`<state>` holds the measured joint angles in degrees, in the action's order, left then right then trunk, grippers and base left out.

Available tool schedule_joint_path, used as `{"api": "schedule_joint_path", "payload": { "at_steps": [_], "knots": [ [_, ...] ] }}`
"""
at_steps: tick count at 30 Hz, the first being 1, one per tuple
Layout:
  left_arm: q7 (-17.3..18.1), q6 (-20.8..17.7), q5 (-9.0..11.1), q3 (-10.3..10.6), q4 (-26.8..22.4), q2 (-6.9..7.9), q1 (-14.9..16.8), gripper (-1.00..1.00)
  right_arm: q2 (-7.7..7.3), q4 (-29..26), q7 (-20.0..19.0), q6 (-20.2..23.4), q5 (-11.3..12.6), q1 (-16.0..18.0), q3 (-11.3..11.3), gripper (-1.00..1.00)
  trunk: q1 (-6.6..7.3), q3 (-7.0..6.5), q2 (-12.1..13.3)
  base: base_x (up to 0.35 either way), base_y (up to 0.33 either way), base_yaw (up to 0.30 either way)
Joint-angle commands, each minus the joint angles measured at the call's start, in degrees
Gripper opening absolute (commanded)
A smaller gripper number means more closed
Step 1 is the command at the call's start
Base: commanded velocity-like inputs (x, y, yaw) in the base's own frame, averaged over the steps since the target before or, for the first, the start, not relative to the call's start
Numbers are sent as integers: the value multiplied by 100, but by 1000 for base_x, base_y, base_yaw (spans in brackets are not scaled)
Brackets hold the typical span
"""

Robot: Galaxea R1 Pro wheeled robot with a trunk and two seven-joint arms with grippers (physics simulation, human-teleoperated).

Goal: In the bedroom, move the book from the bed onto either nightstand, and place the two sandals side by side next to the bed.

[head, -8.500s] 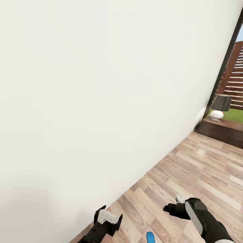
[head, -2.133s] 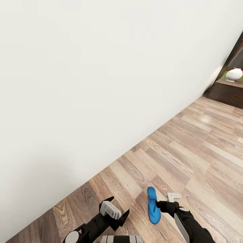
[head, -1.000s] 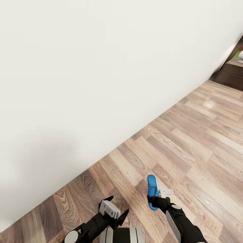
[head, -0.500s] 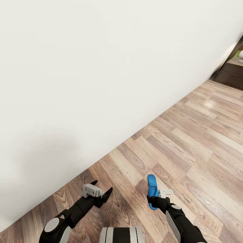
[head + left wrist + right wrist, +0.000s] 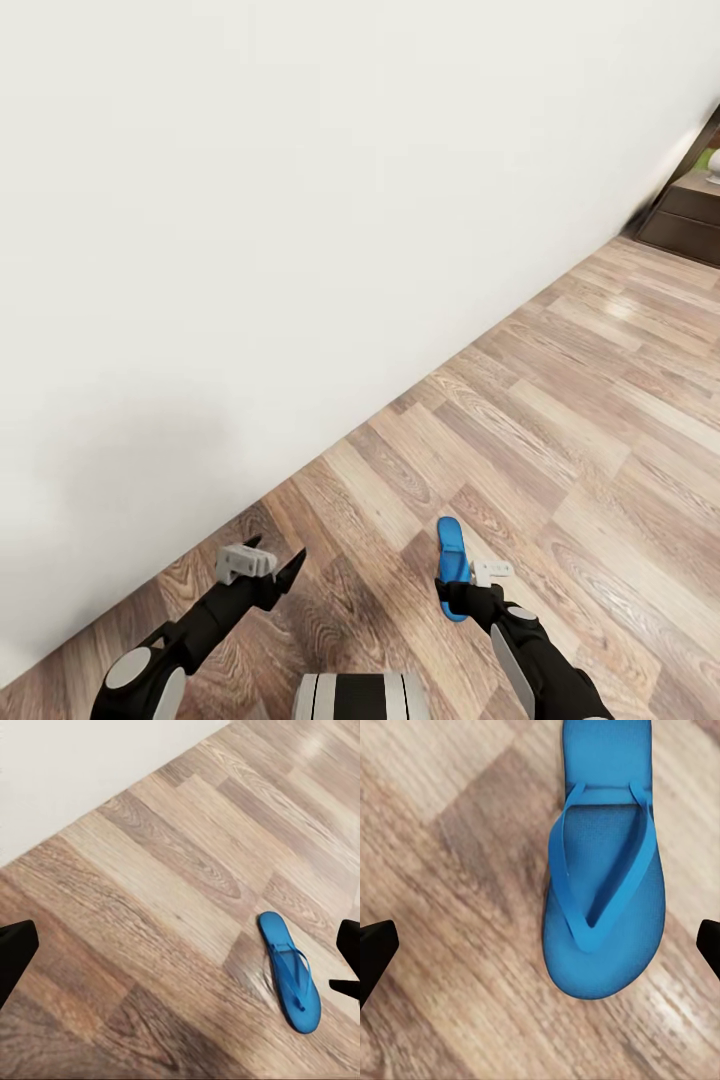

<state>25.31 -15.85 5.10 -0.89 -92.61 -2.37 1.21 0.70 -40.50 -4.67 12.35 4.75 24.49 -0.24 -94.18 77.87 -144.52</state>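
sandal: a bright blue flat thong sandal (image 5: 452, 566) lies strap-up on the light wood-plank floor (image 5: 560, 430), near the plain white wall (image 5: 300, 200).
right gripper: the black right gripper (image 5: 468, 592) hovers directly over the sandal, fingers spread wide, holding nothing.
left gripper: the black left gripper (image 5: 268, 573) hangs well apart from the sandal, fingers parted and empty.
far corner: a dark brown wooden cabinet (image 5: 690, 215).

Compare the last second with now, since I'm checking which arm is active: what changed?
The left gripper swung out toward the wall side, away from the trunk. The right gripper stayed poised, open, over the blue sandal, which lay unmoved on the wood floor.
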Motion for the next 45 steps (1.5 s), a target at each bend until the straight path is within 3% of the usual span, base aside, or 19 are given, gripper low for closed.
{"api": "schedule_joint_path", "payload": {
  "at_steps": [1,3,8,13,33,40,45],
  "knots": [
    [21,-49,50,-11,4,-3,2,100,0,-10,-8,31,48,1,-3,100,1,4,-2,0,0,0],
    [19,-45,43,-14,26,30,2,100,0,-10,-8,31,46,1,-3,100,1,4,-2,0,0,0],
    [82,-51,73,-16,46,299,2,100,0,-10,-8,31,44,2,-3,100,1,4,-2,0,0,0],
    [781,-55,83,-46,204,582,5,100,-1,-18,-8,31,44,-1,-3,100,1,4,-2,0,0,0],
    [895,-41,71,-52,230,591,10,100,-4,-25,-8,31,44,-4,-3,100,1,4,-2,0,0,0],
    [888,-41,71,-52,226,581,11,100,-6,-28,-8,31,44,-2,-3,100,-17,159,-11,0,0,0],
    [888,-41,71,-50,226,580,10,100,-8,-28,-8,31,44,-3,-3,100,-17,159,-11,0,0,0]
  ]
}}
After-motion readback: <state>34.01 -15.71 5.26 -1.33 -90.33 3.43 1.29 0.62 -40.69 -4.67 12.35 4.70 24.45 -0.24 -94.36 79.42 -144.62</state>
